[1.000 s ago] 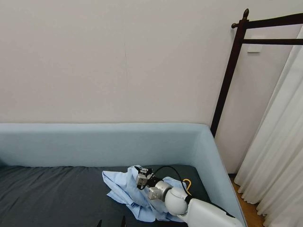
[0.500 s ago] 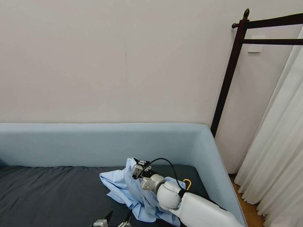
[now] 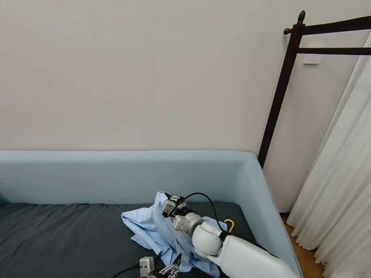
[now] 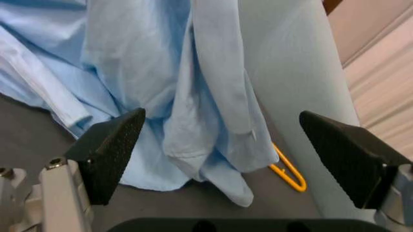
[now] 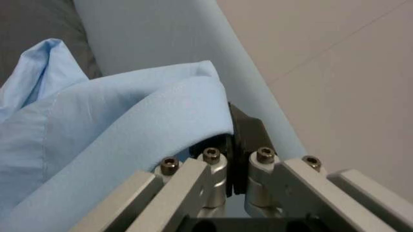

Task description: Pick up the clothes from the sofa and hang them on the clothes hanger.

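Note:
A light blue shirt [image 3: 149,230] lies crumpled on the dark sofa seat [image 3: 58,237], near the sofa's right arm. My right gripper [image 3: 168,206] is shut on a fold of the shirt [image 5: 116,135] and holds that part raised above the heap; its jaws [image 5: 231,145] pinch the cloth. My left gripper [image 3: 164,268] sits low at the front edge of the shirt [image 4: 148,72], open, with its black pads [image 4: 110,150] spread wide over the hanging cloth. An orange hanger [image 3: 228,224] pokes out beside the shirt, also the orange hanger [image 4: 288,171] under the cloth's edge.
The dark wooden clothes rack [image 3: 283,92] stands behind the sofa's right corner. The pale blue sofa back [image 3: 116,176] and right arm [image 4: 290,72] wall in the seat. White curtains [image 3: 342,191] hang at the far right.
My right gripper has lifted the shirt fold upward and slightly left. My left gripper has moved down into the head view at the bottom, toward the shirt's front edge.

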You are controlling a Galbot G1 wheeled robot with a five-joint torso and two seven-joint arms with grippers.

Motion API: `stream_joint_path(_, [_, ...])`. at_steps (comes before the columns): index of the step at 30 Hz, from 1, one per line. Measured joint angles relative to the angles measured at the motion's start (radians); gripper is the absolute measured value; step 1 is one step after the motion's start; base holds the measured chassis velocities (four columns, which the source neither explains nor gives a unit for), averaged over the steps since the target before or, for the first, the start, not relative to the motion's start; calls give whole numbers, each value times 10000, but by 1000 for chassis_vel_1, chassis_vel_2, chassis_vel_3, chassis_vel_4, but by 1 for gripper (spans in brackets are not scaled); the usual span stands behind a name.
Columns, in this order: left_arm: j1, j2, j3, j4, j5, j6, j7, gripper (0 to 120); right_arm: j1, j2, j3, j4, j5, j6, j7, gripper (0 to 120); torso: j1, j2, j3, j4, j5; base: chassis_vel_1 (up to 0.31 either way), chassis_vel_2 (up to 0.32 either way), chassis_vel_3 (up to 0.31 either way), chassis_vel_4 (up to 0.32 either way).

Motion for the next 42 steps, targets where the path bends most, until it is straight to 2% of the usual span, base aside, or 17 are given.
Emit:
stream_joint_path(1, [0,0,0,0,0,0,0,95,0,0,0,0,0,0,0,0,0,0,0,0,0,0,0,0,0])
stream_joint_path(6, [-202,-902,256,406,-126,-141,-219,94,-15,-88,-4,198,22,-16,16,0,0,1,-1,0,1,0,0,0,0])
stream_joint_path(20, [-981,-1744,403,1548,-24,-150,-479,91,-356,-320,41,555,15,-39,112,0,0,1,-1,-1,-1,0,0,0,0])
stream_joint_path(23, [-1067,-1842,423,1729,4,-150,-552,79,-327,-349,59,568,40,-39,157,0,0,0,0,0,0,0,0,0,0])
stream_joint_path(24, [-1067,-1842,423,1729,4,-150,-552,79,-327,-349,59,568,40,-39,157,0,0,0,0,0,0,0,0,0,0])
stream_joint_path(29, [-1166,-1917,461,2002,168,-144,-515,55,-287,-416,83,674,90,-39,193,0,0,1,-1,-1,-1,0,0,0,0])
stream_joint_path(31, [-1174,-1924,465,2033,205,-144,-498,52,-314,-430,88,697,91,-39,194,0,0,1,-1,0,-1,0,0,0,0])
stream_joint_path(32, [-1181,-1921,482,2061,253,-144,-490,46,-354,-448,88,724,90,-40,194,0,0,1,-1,-1,-1,0,0,0,0])
stream_joint_path(34, [-1195,-1908,520,2077,284,-144,-489,42,-398,-474,87,752,85,-39,194,0,0,1,-1,0,-1,0,0,0,0])
stream_joint_path(39, [-1300,-1915,571,2104,285,-129,-525,20,-524,-511,52,825,54,-39,191,0,-1,1,-1,-1,-1,0,0,0,0])
stream_joint_path(42, [-1315,-1922,580,2152,245,-102,-541,14,-525,-510,52,842,60,-38,192,0,-1,1,-1,-1,-1,0,0,0,0])
